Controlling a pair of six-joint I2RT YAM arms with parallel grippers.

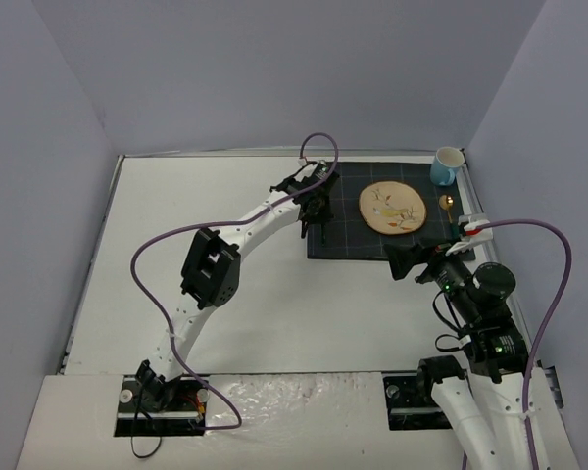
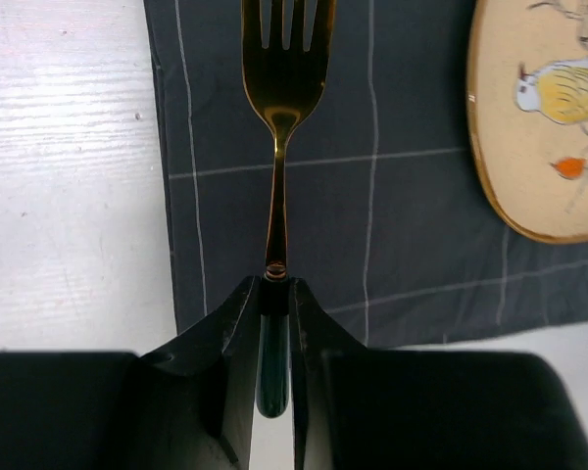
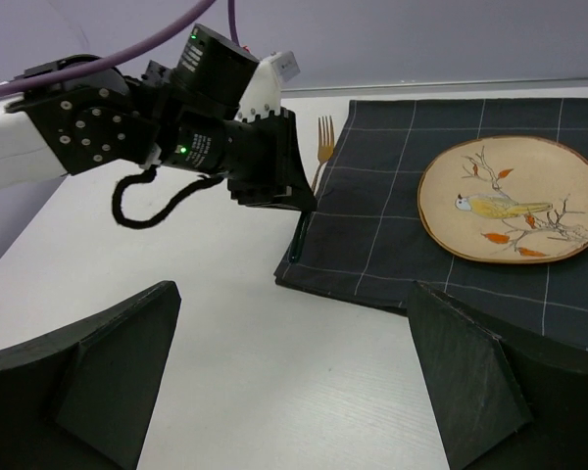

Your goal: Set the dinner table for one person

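The white dinner table (image 1: 225, 284) carries a dark grey checked mat (image 1: 358, 240) at its far right. A round plate with a bird picture (image 1: 392, 208) lies on the mat. My left gripper (image 1: 314, 213) is at the mat's left edge, shut on the dark handle of a gold fork (image 2: 282, 59). The fork points along the mat's left strip, left of the plate (image 2: 549, 117). In the right wrist view the fork (image 3: 323, 137) lies low over the mat (image 3: 392, 225). My right gripper (image 3: 294, 382) is open and empty over bare table near the mat's front edge.
A blue and white cup (image 1: 447, 166) stands at the mat's far right corner. A gold spoon (image 1: 447, 204) lies right of the plate. Grey walls close in the table on three sides. The left arm's purple cable (image 1: 152, 264) loops over the left part of the table.
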